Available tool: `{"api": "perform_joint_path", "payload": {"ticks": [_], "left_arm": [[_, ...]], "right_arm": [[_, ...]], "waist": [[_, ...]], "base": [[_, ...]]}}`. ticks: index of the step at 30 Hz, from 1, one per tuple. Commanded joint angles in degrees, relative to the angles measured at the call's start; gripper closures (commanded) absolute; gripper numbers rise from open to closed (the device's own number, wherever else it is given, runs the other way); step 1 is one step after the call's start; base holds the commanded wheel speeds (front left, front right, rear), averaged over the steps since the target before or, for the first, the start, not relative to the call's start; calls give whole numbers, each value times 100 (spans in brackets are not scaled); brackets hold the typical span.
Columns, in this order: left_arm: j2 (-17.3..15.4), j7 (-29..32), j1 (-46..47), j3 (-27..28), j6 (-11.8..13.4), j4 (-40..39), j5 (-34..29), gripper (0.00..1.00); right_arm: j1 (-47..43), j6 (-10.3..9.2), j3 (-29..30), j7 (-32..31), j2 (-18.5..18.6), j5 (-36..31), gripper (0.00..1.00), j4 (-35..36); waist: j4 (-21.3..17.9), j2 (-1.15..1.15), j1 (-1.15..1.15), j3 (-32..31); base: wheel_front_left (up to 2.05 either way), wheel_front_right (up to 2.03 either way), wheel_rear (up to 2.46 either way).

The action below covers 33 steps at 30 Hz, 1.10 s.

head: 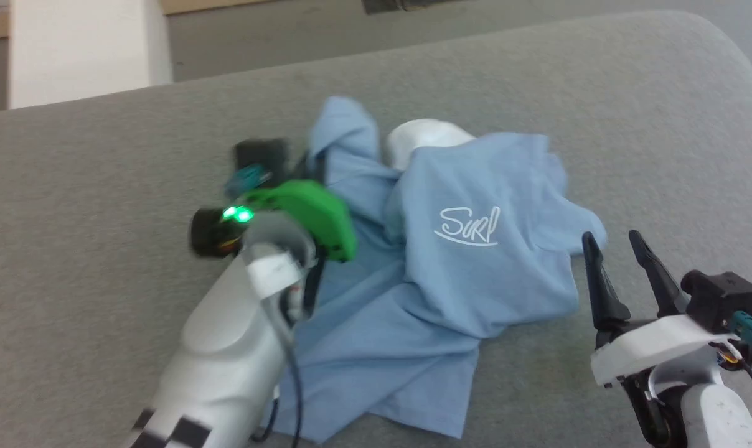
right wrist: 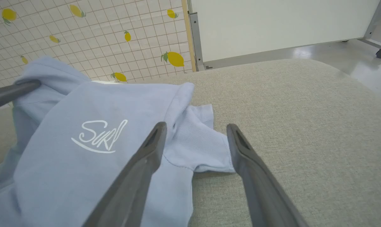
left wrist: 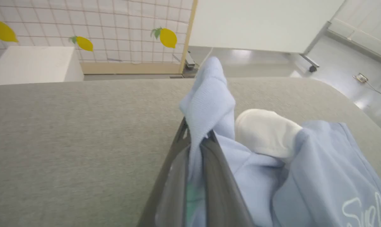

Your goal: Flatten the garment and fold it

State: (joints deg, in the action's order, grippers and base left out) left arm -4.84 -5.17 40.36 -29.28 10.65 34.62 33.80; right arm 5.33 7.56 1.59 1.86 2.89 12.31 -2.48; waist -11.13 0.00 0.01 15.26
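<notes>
Garment (head: 475,261) lies crumpled on grey table (head: 102,186), lemon-patterned wall (right wrist: 83,31) beyond.

The garment (head: 475,261) lies bunched at the middle of the table (head: 102,155). My left gripper (left wrist: 198,132), at its far left side, pinches a raised fold. My right gripper (head: 612,236) hovers at its right edge, fingers spread, one above a sleeve, the other above the table.

garment (head: 475,286): light blue, white script | surface (head: 71,186): grey | wall (right wrist: 83,31): white grid, yellow lemons
</notes>
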Motion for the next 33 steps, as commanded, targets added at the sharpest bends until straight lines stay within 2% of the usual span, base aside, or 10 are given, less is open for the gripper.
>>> {"api": "perform_joint_path", "payload": {"ticks": [1, 6, 12, 18, 19, 20, 21, 26, 30, 33], "left_arm": [[-173, -201, -271, 165, 102, -158, 90, 100], [-653, -521, -1439, 750, 549, -1112, 391, 100], [-992, -363, -2930, 1333, 1045, -2003, 883, 100], [-1001, -98, -3691, 1522, 1179, -2119, 1263, 100], [-997, -101, -3756, 1538, 1209, -2080, 1278, 89], [-939, -130, -3804, 1587, 1205, -2084, 1351, 42], [-840, -206, -3858, 1692, 1166, -2107, 1488, 0], [-645, -874, -3914, 2203, 859, -2201, 1570, 0], [-434, -977, -3771, 2780, 677, -2629, 806, 0], [-127, -980, -3666, 3150, 349, -3080, -57, 0]], "right_arm": [[-112, -8, 24, -54, -2, -64, 0, 61], [-279, -8, 104, -246, -2, -136, 0, 190], [-420, -8, 107, -481, -2, -134, 0, 235], [-461, -8, 150, -831, -2, -168, 0, 185], [-452, -8, 146, -895, -2, -188, 0, 178], [-438, -8, 144, -927, -2, -196, 0, 174], [-410, -8, 145, -958, -2, -208, 0, 164], [-60, -8, 61, -1024, -2, -351, 0, 77], [583, -8, 56, -1085, -2, -455, 0, -246], [1247, -8, 143, -1229, -2, -510, 0, -768]], "waist": [[636, 0, -1, -523], [1101, 0, -1, -745], [1460, 0, -1, -899], [1641, 0, -1, -953], [1655, 0, -1, -955], [1665, 0, -1, -958], [1676, 0, -1, -960], [1748, 0, -1, -869], [1892, 0, -1, -665], [2065, 0, -1, -440]], "base": [[0, 0, 0], [0, 0, 0], [0, 0, 0], [0, 0, 0], [0, 0, 0], [0, 0, 0], [0, 0, 0], [0, 0, 0], [0, 0, 0], [0, 0, 0]]}}
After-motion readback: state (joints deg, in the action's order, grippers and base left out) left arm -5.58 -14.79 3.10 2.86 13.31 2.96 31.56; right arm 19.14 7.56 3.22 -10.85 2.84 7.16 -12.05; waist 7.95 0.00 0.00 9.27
